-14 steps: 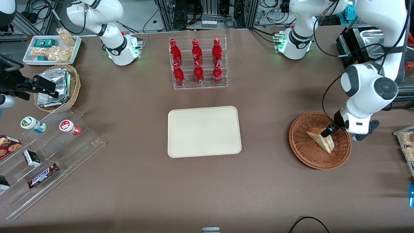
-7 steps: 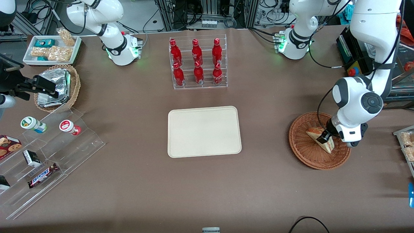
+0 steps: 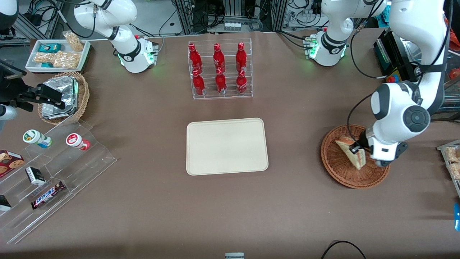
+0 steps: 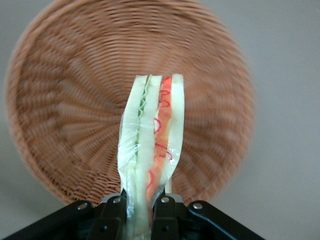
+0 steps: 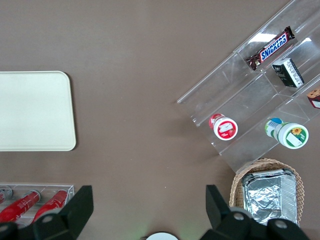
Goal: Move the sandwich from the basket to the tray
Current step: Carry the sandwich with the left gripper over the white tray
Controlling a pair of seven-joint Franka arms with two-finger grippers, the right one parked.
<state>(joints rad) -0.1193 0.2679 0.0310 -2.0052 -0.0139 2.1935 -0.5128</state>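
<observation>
My left gripper (image 3: 357, 149) (image 4: 138, 202) is shut on the sandwich (image 3: 350, 151) (image 4: 151, 140), a clear-wrapped wedge of white bread with green and red-orange layers. The wedge still rests in the reddish-brown wicker basket (image 3: 337, 169) (image 4: 60, 115), which has nothing else in it. The cream-beige tray (image 3: 226, 145) (image 5: 35, 110) lies flat at the table's middle, toward the parked arm's end from the basket, with nothing on it.
A clear rack of red bottles (image 3: 220, 70) stands farther from the front camera than the tray. A tan basket of foil packets (image 3: 64, 97), a white snack tray (image 3: 57, 54) and a clear stepped shelf (image 3: 54, 169) lie toward the parked arm's end.
The gripper came down onto the sandwich and closed on it, shifting a little toward the tray.
</observation>
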